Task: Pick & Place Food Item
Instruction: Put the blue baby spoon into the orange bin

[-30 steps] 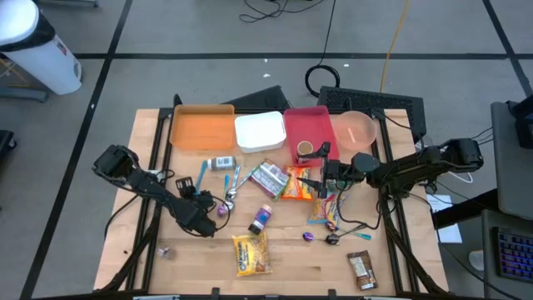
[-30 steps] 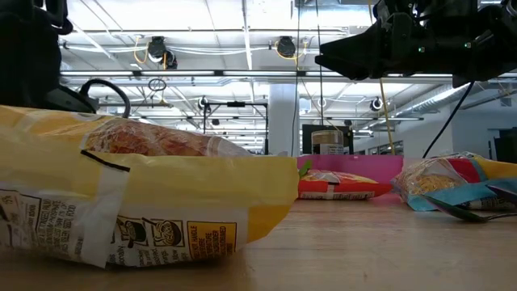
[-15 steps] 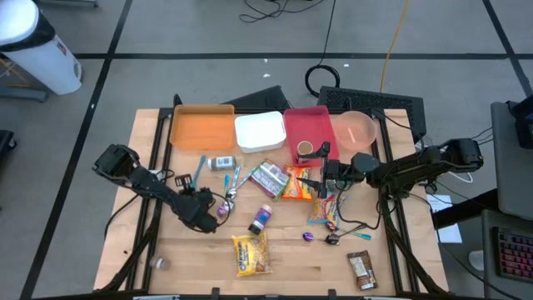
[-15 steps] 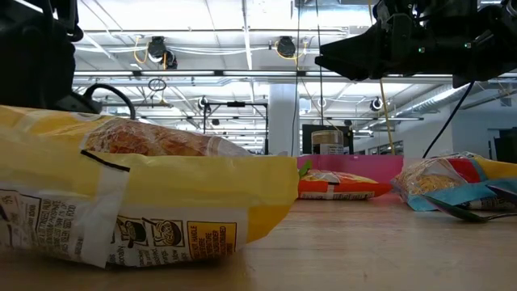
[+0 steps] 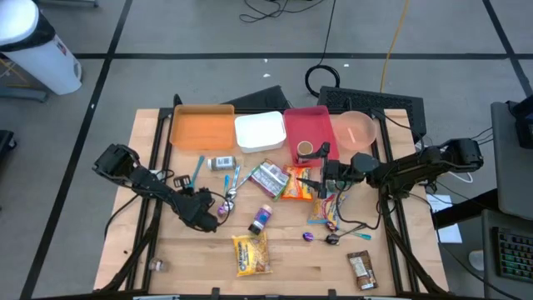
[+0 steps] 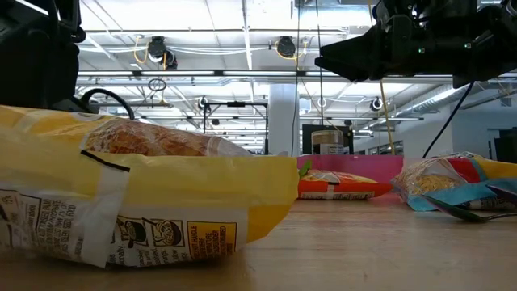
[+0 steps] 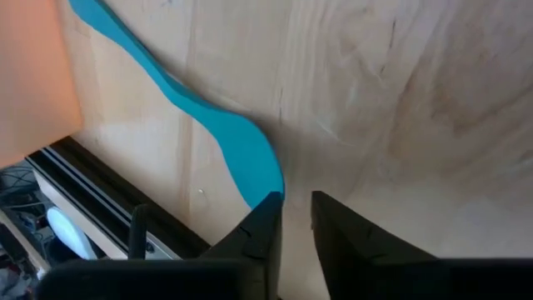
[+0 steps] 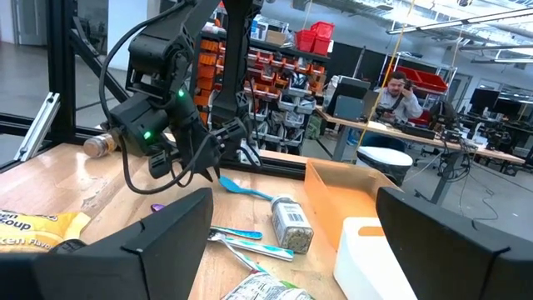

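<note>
Back row: orange tray (image 5: 202, 127), white container (image 5: 260, 132), pink bowl (image 5: 357, 129) look empty; red bin (image 5: 309, 126) holds a small cup (image 5: 306, 149). Left gripper (image 7: 295, 208) fingers nearly closed, holding nothing, beside blue spoon (image 7: 218, 133). Right gripper (image 5: 321, 178) wide open, empty, above chip bag (image 5: 296, 183).
</note>
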Controlling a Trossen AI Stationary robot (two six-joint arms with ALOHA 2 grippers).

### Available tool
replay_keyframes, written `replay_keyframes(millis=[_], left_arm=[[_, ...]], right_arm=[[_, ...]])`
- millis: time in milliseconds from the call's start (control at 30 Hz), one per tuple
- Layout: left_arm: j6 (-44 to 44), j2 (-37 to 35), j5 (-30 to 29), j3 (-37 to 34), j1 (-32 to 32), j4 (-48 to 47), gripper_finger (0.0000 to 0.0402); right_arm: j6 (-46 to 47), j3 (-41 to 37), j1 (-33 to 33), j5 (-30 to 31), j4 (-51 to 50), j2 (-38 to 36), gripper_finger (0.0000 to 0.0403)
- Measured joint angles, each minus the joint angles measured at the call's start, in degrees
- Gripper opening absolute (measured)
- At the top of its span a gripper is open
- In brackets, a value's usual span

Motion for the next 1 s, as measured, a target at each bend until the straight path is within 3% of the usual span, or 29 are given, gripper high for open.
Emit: replay_keyframes(millis=[367, 533, 733, 1000], left_arm=[[0.2, 0.0, -3.1, 0.0, 0.0, -0.1, 0.0212], [-0.2, 0.0, -5.9, 0.0, 0.0, -0.2, 0.0248], [-0.2, -0.1, -8.0, -0.7, 0.1, 0.4, 0.0258], [-1.4, -0.2, -7.0, -4.2, 0.4, 2.9, 0.0227]], right_arm=[[0.0, 0.0, 0.0, 0.0, -0.1, 0.0, 0.0329], [0.0, 0.0, 0.0, 0.0, -0.3, 0.0, 0.0329], [0.0, 0.0, 0.0, 0.0, -0.5, 0.0, 0.0329], [0.0, 0.0, 0.0, 0.0, -0.9, 0.0, 0.0329]])
